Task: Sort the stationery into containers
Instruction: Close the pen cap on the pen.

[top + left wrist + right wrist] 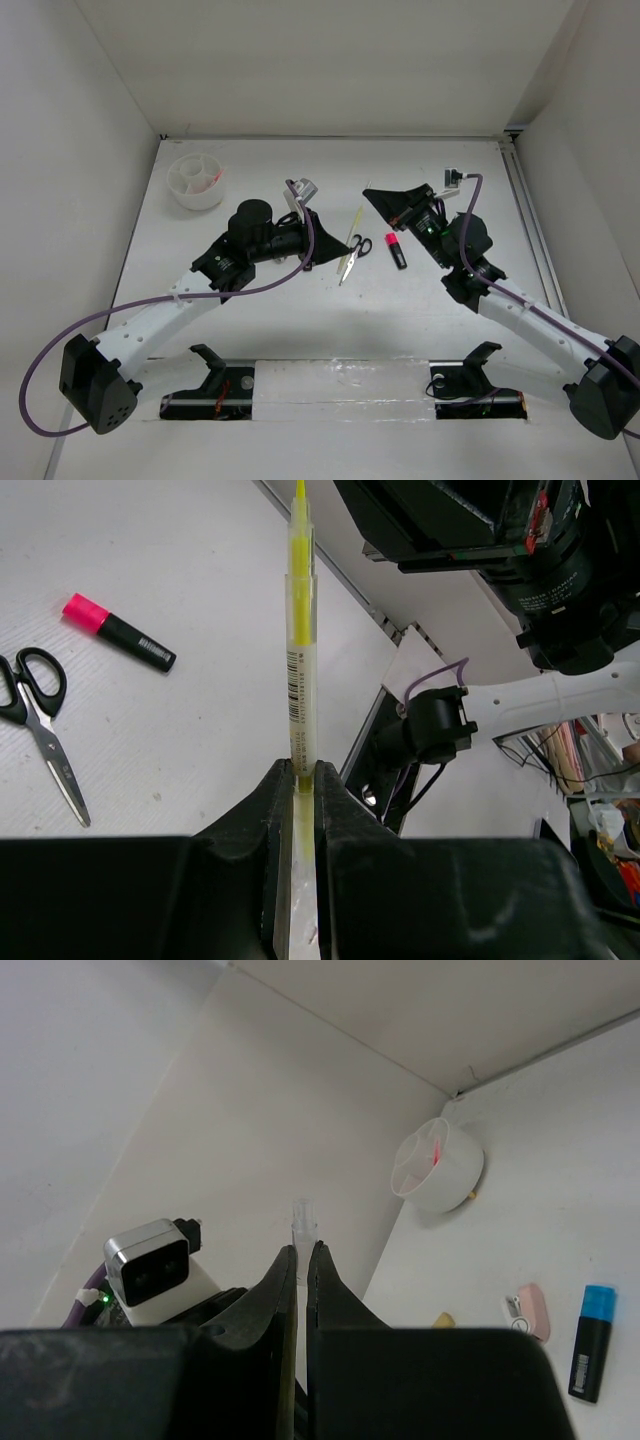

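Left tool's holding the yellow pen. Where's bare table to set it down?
Bare table in front, between both arms, and at the back between the white cup and the right tool, shut on a clear tube. Crowded mid-table: scissors and pink-capped marker lie right by the left tool and its yellow pen.

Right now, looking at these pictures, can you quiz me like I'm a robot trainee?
1. True or false: the left gripper is shut on the thin yellow clear-barrelled pen.
2. What lies in the round white plastic cup? A a ruler, B the pink pen, C a glue stick.
3. Fill in: the short black marker beside the black-handled scissors has a ___ cap.
Key: 1 true; 2 B; 3 pink.
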Action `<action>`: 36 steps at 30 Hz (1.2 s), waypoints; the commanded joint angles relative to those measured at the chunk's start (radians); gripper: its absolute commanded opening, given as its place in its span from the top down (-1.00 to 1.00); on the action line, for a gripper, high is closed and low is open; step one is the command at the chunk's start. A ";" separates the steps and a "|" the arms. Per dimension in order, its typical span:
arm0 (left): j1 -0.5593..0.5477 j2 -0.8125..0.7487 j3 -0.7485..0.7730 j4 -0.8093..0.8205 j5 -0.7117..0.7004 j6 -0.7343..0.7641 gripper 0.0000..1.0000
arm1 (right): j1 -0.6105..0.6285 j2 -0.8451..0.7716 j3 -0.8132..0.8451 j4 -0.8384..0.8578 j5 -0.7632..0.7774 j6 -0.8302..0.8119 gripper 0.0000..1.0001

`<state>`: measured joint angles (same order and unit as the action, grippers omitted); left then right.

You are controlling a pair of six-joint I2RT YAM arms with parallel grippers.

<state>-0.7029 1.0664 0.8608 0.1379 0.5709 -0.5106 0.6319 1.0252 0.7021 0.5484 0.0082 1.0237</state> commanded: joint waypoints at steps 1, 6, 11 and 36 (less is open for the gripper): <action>0.002 -0.028 0.053 0.034 0.004 0.004 1.00 | 0.011 -0.017 -0.010 0.062 0.006 -0.017 1.00; 0.002 -0.028 0.053 0.034 0.004 0.004 1.00 | 0.020 -0.017 -0.010 0.062 -0.004 -0.017 1.00; 0.002 -0.028 0.053 0.034 -0.005 0.004 1.00 | 0.020 -0.017 -0.010 0.062 -0.004 -0.017 1.00; 0.002 -0.010 0.026 0.054 0.014 0.004 1.00 | 0.029 -0.036 -0.001 0.053 0.018 -0.027 1.00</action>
<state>-0.7029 1.0657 0.8703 0.1383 0.5678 -0.5106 0.6502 1.0080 0.6834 0.5499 0.0154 1.0161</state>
